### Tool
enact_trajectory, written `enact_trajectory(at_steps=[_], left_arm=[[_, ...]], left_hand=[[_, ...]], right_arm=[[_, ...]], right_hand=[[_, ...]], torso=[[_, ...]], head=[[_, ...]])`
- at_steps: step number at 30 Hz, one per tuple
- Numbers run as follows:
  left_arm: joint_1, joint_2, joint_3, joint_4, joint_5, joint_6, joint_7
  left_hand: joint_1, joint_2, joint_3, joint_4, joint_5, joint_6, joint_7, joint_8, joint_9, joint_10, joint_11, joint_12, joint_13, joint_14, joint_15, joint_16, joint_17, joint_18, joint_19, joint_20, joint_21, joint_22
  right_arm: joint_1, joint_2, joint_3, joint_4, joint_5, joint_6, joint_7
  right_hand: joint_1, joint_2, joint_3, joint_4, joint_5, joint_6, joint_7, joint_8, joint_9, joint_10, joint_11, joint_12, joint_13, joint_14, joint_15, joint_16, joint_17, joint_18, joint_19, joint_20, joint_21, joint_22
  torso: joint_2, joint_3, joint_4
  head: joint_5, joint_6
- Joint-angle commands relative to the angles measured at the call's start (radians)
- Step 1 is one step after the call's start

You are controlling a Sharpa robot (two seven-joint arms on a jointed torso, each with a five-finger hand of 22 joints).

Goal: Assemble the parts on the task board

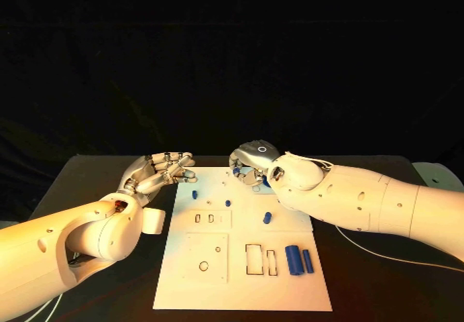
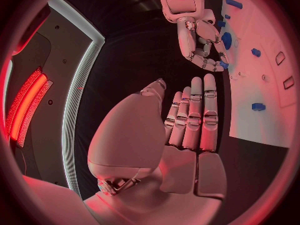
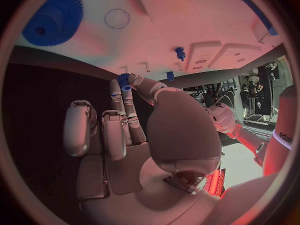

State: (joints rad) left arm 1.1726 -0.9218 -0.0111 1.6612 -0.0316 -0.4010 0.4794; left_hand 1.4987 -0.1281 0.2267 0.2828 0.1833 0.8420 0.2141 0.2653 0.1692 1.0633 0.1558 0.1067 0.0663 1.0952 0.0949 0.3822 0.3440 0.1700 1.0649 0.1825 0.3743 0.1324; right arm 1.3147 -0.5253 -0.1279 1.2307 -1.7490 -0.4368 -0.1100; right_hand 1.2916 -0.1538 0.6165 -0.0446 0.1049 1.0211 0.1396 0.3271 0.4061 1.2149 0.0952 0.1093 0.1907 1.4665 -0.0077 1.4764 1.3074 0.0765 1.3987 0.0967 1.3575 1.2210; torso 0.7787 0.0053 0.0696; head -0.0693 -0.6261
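A: Item one, setting. Black surface (image 1: 106,174) under a dark backdrop; white task board (image 1: 242,285) at centre, long side running away from the robot.

B: Item two, parts?

A: Two long blue bars (image 1: 299,259) lying side by side at the board's near right, just beside two empty rectangular slots (image 1: 260,259). Small blue pegs (image 1: 229,202) standing mid-board; one more blue piece (image 1: 267,217) to their right. A large blue gear (image 3: 50,18) sits at the board's far end.

B: Item three, hands?

A: Right hand (image 1: 253,163) over the far end of the board, fingers (image 3: 125,102) pinched on a small blue part (image 3: 124,78) at their tips. Left hand (image 1: 159,172) hovers off the board's far left corner, fingers (image 2: 195,117) straight, side by side, holding nothing.

B: Step in hand?

A: By my reading, carrying that small part toward a seat at the far end; the thin pins (image 3: 147,67) near the fingertips look a likely target, though I cannot tell which one.

B: Next move calls for?

A: Likely lining the part upright over its seat, lowering it straight, then letting go without tipping it. The bars and slots look untouched, so much of the assembly remains.
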Motion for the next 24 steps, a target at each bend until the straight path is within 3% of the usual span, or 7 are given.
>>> enact_trajectory(at_steps=[1, 4, 7, 14, 24], left_arm=[[0.002, 0.005, 0.001, 0.000, 0.002, 0.021, 0.003], [0.002, 0.007, 0.001, -0.001, 0.002, 0.022, 0.002], [0.002, 0.007, 0.001, -0.001, 0.002, 0.022, 0.002], [0.003, 0.011, 0.001, -0.003, 0.002, 0.023, 0.001], [0.005, 0.013, 0.001, -0.006, 0.002, 0.023, 0.000]], left_hand=[[-0.005, 0.002, 0.004, 0.000, -0.004, -0.006, 0.004, -0.005, -0.001, -0.002, 0.002, -0.005, 0.000, -0.007, 0.000, 0.001, 0.001, 0.011, -0.005, 0.004, -0.001, -0.001], [-0.005, 0.002, 0.004, 0.000, -0.004, -0.006, 0.004, -0.005, -0.001, -0.002, 0.002, -0.005, 0.000, -0.007, 0.000, 0.001, 0.001, 0.011, -0.005, 0.004, -0.001, -0.001], [-0.005, 0.002, 0.004, 0.000, -0.004, -0.006, 0.004, -0.005, -0.001, -0.002, 0.002, -0.005, 0.000, -0.007, 0.000, 0.001, 0.001, 0.011, -0.005, 0.004, -0.001, -0.001], [-0.005, 0.002, 0.004, 0.000, -0.004, -0.006, 0.004, -0.005, -0.001, -0.002, 0.002, -0.005, 0.000, -0.007, 0.000, 0.001, 0.001, 0.011, -0.005, 0.004, -0.001, -0.001], [-0.003, 0.002, 0.005, -0.002, -0.004, -0.007, 0.004, -0.006, -0.001, -0.003, 0.002, -0.007, 0.000, -0.008, 0.000, 0.001, 0.002, 0.011, -0.005, 0.004, -0.001, -0.001]], right_arm=[[-0.003, 0.017, 0.000, -0.020, -0.002, -0.046, -0.007], [-0.005, 0.031, 0.000, -0.038, 0.000, -0.053, -0.007], [-0.008, 0.043, 0.000, -0.051, 0.001, -0.060, -0.007], [-0.015, 0.067, 0.000, -0.072, 0.001, -0.063, -0.004], [-0.025, 0.084, 0.000, -0.095, 0.005, -0.028, -0.005]], right_hand=[[0.028, 0.033, 0.001, -0.002, 0.005, -0.009, -0.001, 0.001, 0.001, 0.027, -0.027, -0.005, 0.002, 0.068, -0.001, 0.004, 0.068, -0.007, -0.001, -0.002, 0.004, 0.001], [0.027, 0.033, 0.002, -0.003, 0.004, -0.012, 0.000, 0.001, 0.003, 0.025, -0.027, -0.006, 0.003, 0.068, 0.000, 0.005, 0.069, -0.007, -0.002, -0.002, 0.004, 0.001], [0.027, 0.033, 0.002, -0.003, 0.004, -0.012, 0.000, 0.001, 0.003, 0.025, -0.027, -0.006, 0.003, 0.068, 0.000, 0.005, 0.069, -0.007, -0.002, -0.002, 0.004, 0.001], [0.026, 0.033, 0.003, -0.003, 0.004, -0.014, 0.001, 0.000, 0.004, 0.024, -0.026, -0.007, 0.003, 0.069, 0.000, 0.006, 0.071, -0.007, -0.002, -0.001, 0.004, 0.001], [0.024, 0.032, 0.003, -0.003, 0.003, -0.016, 0.001, 0.000, 0.006, 0.023, -0.025, -0.008, 0.004, 0.068, 0.001, 0.005, 0.068, -0.006, -0.004, -0.001, 0.003, -0.001]], torso=[[0.002, -0.0047, 0.0100], [0.003, -0.0069, 0.0140], [0.005, -0.0047, 0.0130], [0.005, -0.0066, 0.0166], [0.008, -0.0045, 0.0147]], head=[[-0.001, -0.001], [-0.007, 0.001], [0.001, 0.003], [0.000, -0.001], [0.004, -0.006]])
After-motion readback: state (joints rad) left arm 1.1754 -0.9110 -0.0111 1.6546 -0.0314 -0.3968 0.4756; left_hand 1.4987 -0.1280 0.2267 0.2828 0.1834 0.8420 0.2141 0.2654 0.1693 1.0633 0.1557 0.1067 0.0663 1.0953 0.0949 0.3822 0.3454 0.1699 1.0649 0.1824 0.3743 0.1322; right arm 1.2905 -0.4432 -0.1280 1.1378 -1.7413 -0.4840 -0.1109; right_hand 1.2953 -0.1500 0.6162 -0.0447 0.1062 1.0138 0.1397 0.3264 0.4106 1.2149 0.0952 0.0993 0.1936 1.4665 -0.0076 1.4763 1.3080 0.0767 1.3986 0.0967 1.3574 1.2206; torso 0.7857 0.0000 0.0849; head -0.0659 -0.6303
